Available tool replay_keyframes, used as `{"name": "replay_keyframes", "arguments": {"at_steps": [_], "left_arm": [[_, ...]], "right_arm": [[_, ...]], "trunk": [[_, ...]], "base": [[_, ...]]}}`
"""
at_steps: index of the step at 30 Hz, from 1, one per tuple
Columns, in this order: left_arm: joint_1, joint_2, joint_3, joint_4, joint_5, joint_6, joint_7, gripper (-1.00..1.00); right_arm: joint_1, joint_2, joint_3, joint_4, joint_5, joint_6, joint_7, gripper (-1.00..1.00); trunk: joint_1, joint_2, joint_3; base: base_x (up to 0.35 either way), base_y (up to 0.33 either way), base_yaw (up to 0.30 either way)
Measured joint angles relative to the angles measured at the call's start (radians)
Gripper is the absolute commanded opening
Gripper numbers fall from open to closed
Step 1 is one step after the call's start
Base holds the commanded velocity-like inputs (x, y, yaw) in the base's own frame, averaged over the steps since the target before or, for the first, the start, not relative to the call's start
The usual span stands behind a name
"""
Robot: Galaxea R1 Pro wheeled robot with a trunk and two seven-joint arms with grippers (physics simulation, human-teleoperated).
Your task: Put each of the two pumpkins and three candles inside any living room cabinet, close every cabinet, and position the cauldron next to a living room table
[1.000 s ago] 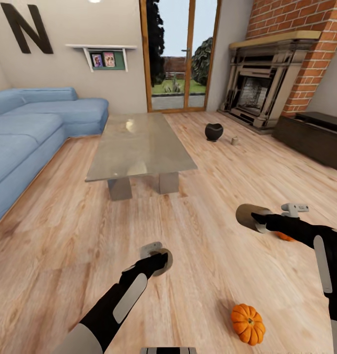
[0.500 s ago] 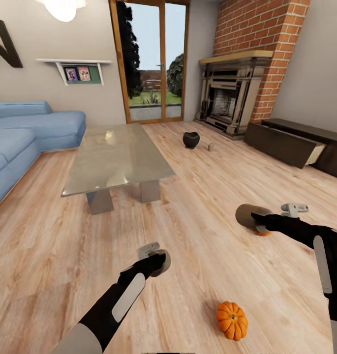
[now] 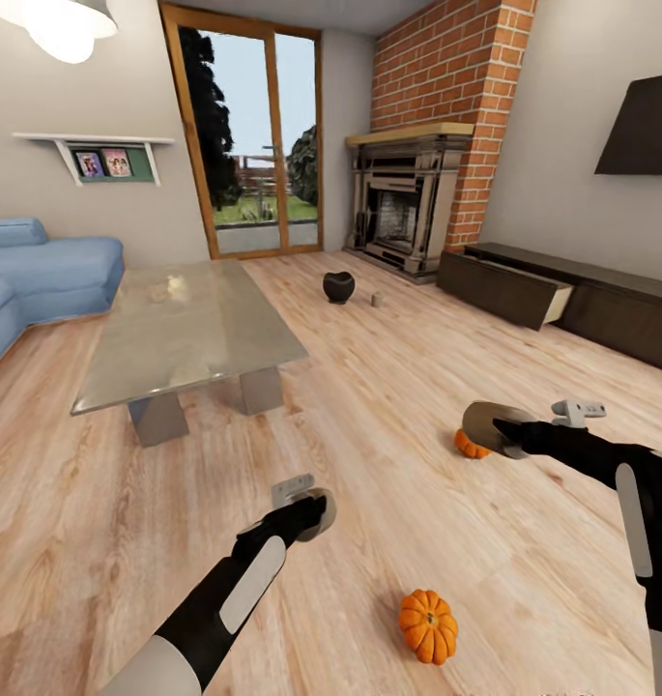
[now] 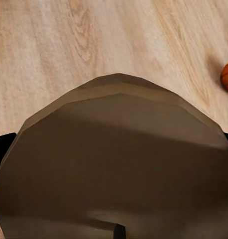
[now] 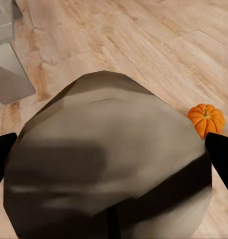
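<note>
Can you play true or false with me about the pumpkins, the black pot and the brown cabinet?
1. Two orange pumpkins lie on the wooden floor: one pumpkin near the bottom of the head view, another pumpkin by the right arm. True.
2. The cauldron sits on the glass table. False: it stands on the floor, beyond the table.
3. The cabinet by the wall has a drawer pulled out. True.
4. A pumpkin is already inside the cabinet. False: both are on the floor.
</note>
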Motion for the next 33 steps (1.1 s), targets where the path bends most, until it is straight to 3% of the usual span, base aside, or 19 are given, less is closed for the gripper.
{"name": "replay_keyframes", "arguments": {"at_steps": [12,33], "left_arm": [[0.0,0.003,0.001,-0.003,-0.002,0.002,0.012,-1.0],[0.0,0.016,0.015,-0.005,-0.003,0.004,0.013,-1.0]], "right_arm": [[0.004,0.002,0.001,0.0,-0.001,0.003,-0.001,-1.0],[-0.003,0.002,0.002,0.0,0.004,0.029,-0.005,-1.0]], "trunk": [[0.0,0.0,0.0],[0.0,0.0,0.0]], "base": [[0.0,-0.298,-0.037],[0.0,-0.348,-0.259]]}}
